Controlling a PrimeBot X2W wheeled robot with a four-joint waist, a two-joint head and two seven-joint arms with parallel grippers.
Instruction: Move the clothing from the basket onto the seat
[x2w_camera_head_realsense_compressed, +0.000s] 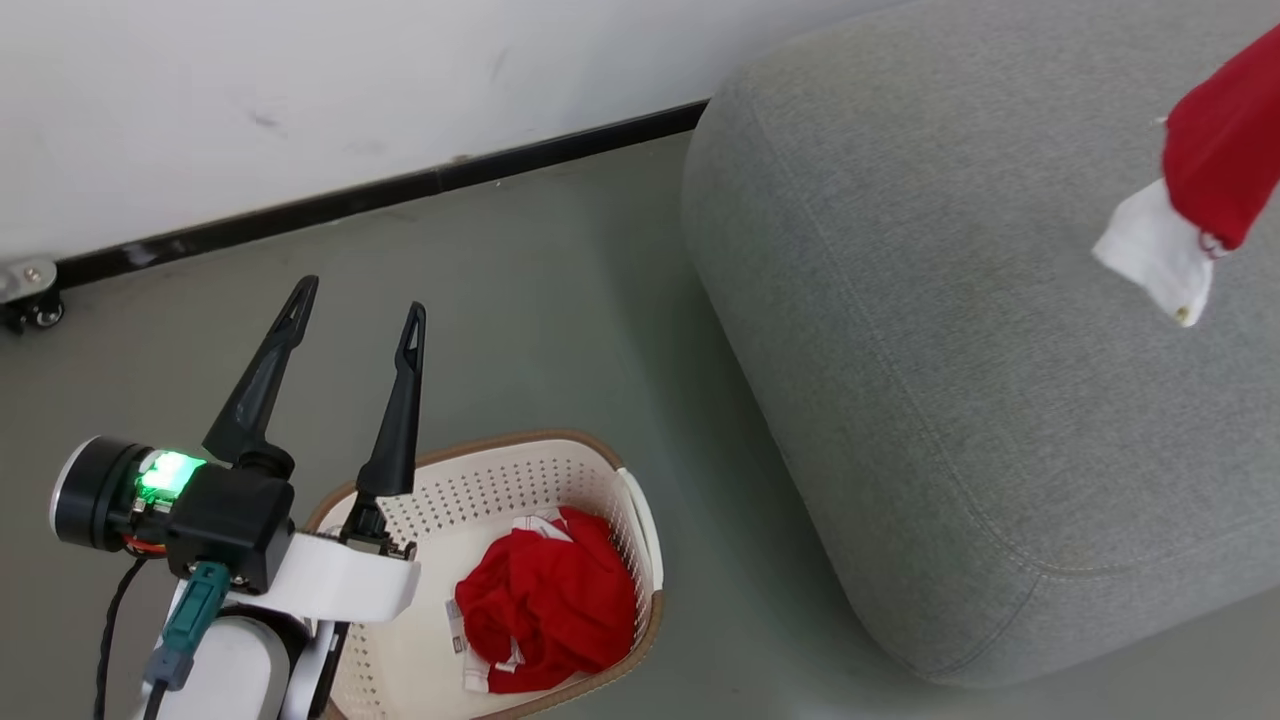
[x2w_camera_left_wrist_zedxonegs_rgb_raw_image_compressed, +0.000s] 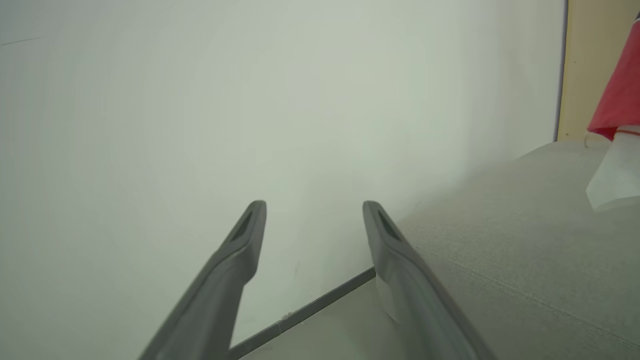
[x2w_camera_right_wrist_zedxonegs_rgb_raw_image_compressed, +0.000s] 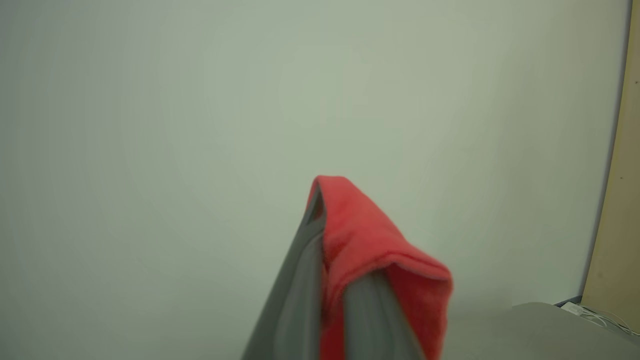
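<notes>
1. Clothing, first red garment (x2w_camera_head_realsense_compressed: 1225, 150): clamped in my closed right end effector (x2w_camera_right_wrist_zedxonegs_rgb_raw_image_compressed: 320, 200), hanging above the seat (x2w_camera_head_realsense_compressed: 950, 350).
2. Step, as I judge: carry-over; next, lower and release.
3. Second red garment (x2w_camera_head_realsense_compressed: 550, 600): crumpled in the basket (x2w_camera_head_realsense_compressed: 640, 520), on the floor beside the seat.
4. Left end effector (x2w_camera_head_realsense_compressed: 360, 295): open, empty, near the basket's left rim; no obstacle seen.

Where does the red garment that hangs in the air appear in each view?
Head view: red garment at the upper right edge, above the sofa.
Left wrist view: right edge, over the sofa.
Right wrist view: bottom centre, sofa at lower right.
Shared landmark: the grey sofa.
</notes>
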